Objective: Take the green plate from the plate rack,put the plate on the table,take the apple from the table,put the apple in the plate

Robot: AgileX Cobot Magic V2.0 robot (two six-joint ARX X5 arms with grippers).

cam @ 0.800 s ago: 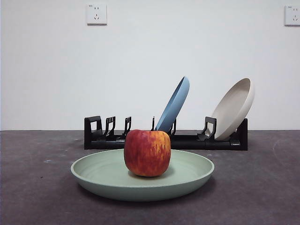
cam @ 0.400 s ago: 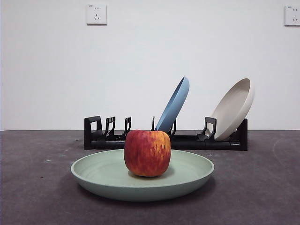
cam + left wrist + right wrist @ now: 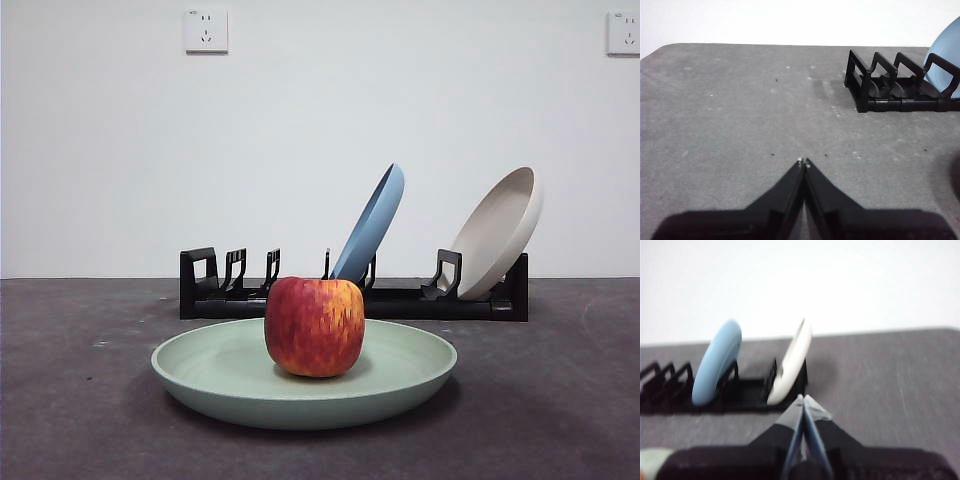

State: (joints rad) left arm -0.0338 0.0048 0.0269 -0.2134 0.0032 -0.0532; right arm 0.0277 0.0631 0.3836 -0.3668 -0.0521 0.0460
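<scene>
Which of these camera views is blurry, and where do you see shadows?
Right wrist view: soft and smeared, the blue plate, beige plate and right gripper all fuzzy-edged. Left wrist view: sharp, with the left gripper and plate rack crisp. Front view: sharp, soft shadow under the green plate and apple.

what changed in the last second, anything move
Only my right gripper moved, lower and to the side. In the front view the apple sits in the green plate on the table as before, and the blue plate and beige plate lean in the rack in the same slots. No arm shows in that view at any of the three moments.
</scene>
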